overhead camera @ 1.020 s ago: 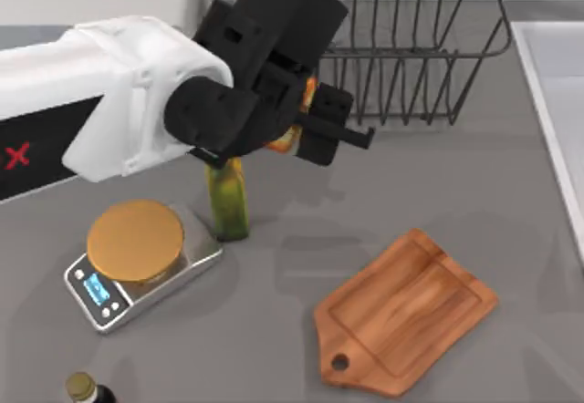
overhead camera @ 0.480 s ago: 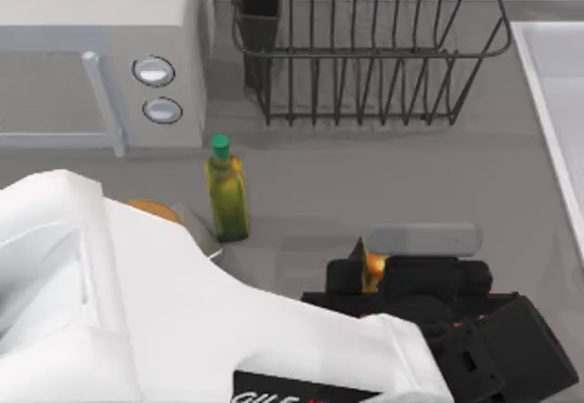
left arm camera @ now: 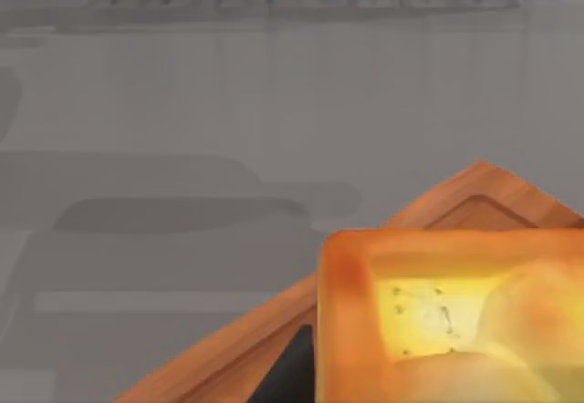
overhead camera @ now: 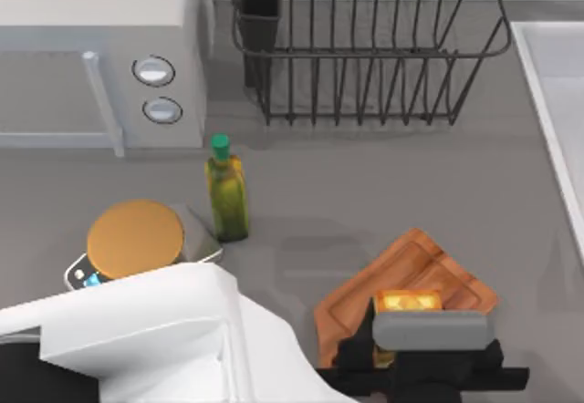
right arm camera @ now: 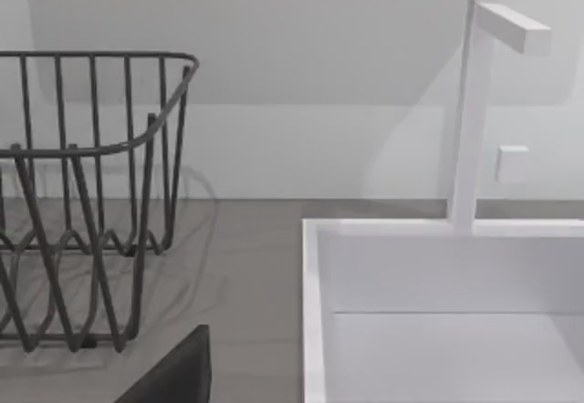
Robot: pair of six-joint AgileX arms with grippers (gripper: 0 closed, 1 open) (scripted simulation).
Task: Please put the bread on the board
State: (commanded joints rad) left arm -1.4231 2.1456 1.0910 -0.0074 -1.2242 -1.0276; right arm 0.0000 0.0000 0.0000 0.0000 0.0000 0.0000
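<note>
The bread (overhead camera: 408, 301), a small golden-orange toasted piece, is held over the middle of the reddish-brown board (overhead camera: 351, 310), which lies at the table's front right. My left gripper (overhead camera: 411, 335) reaches in from the front edge and is shut on the bread. In the left wrist view the bread (left arm camera: 438, 312) looms close, with the board's (left arm camera: 228, 357) grooved rim beneath and beside it. I cannot tell whether the bread touches the board. A dark part of my right gripper (right arm camera: 173, 376) shows by the sink, away from the board.
A green-capped oil bottle (overhead camera: 227, 198) stands left of the board, next to a scale carrying a round tan disc (overhead camera: 135, 237). A microwave (overhead camera: 100, 56) and a wire dish rack (overhead camera: 365, 47) line the back. A white sink (overhead camera: 557, 102) runs along the right edge.
My left arm has swung from beside the dish rack down to the front right, carrying the bread. The bread now sits over the board's middle.
</note>
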